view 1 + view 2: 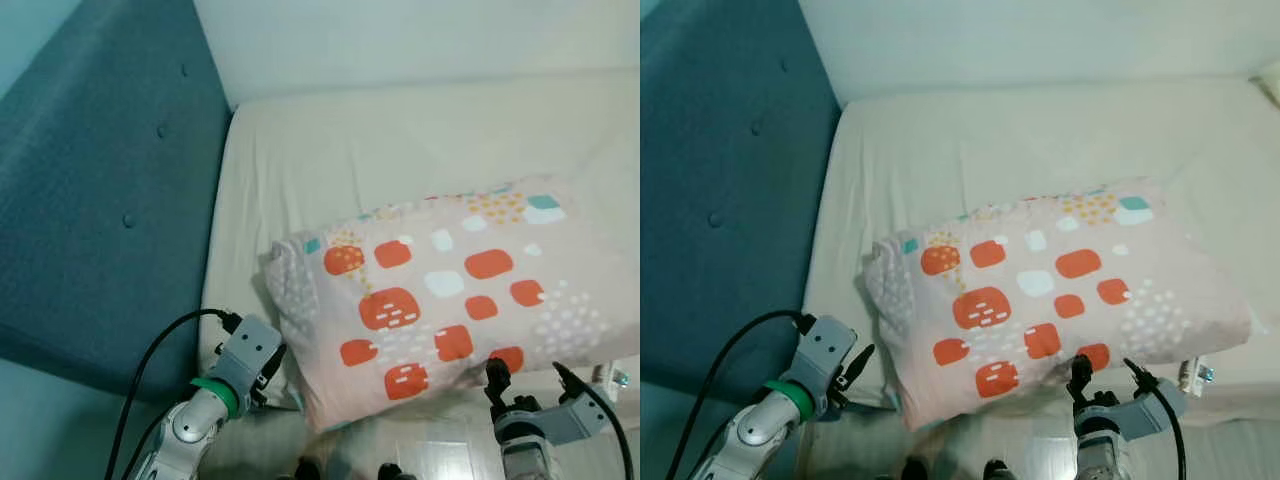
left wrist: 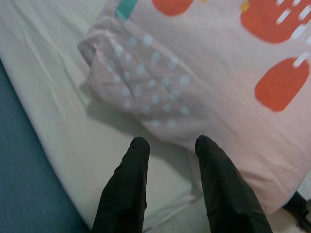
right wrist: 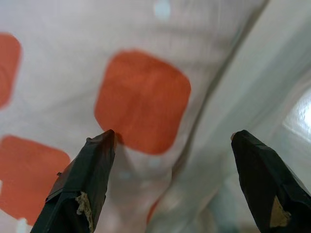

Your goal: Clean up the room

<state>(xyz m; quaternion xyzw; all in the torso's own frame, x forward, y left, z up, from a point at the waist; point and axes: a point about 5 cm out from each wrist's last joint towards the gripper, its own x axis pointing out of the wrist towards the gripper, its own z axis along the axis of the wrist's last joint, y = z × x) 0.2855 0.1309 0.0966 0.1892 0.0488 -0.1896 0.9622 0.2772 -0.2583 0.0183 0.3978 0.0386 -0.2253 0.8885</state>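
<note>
A pale pink pillow [image 1: 440,300] patterned with orange squares and white dots lies on the cream bed [image 1: 400,150] beside a teal headboard [image 1: 100,200], the left hand [image 2: 170,145] and right hand [image 3: 170,141] spread empty at its near edge.

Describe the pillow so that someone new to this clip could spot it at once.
A cream mattress lies beside a teal padded headboard. On its near edge, between the two end effectors, lies the pillow. Pale pink with orange rounded squares, it is the one patterned thing on the plain sheet.
</note>
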